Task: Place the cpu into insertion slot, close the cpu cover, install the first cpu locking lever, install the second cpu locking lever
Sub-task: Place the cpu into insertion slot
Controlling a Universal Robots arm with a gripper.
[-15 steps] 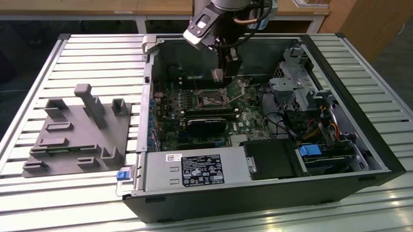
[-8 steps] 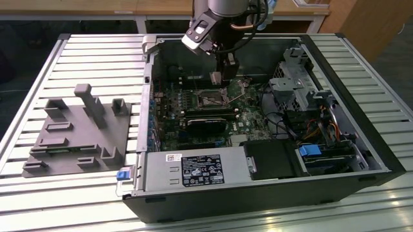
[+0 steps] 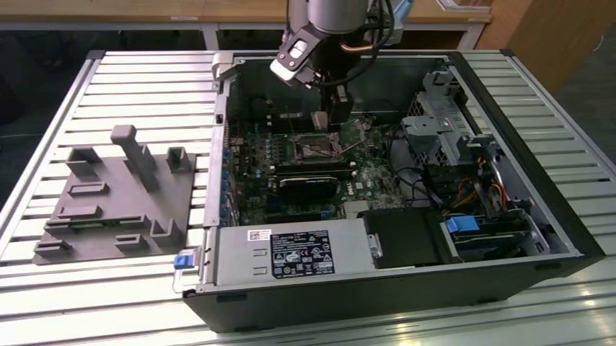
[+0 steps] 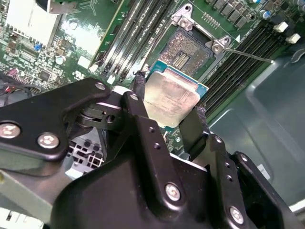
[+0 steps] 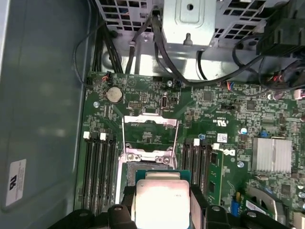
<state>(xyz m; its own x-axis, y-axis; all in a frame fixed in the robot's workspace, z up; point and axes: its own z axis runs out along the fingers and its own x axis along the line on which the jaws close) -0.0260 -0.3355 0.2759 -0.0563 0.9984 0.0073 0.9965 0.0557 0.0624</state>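
The cpu (image 4: 172, 98) is a thin, stiff, light chip, probably fragile underneath and best taken by its edges. The end effector (image 4: 170, 106) grips two opposite edges, holding it near the bare insertion slot (image 4: 187, 50). The cpu cover (image 5: 151, 116) is swung open.

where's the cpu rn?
In the second wrist view the cpu is clamped in the gripper, over the motherboard beside the uncovered insertion slot, not seated.
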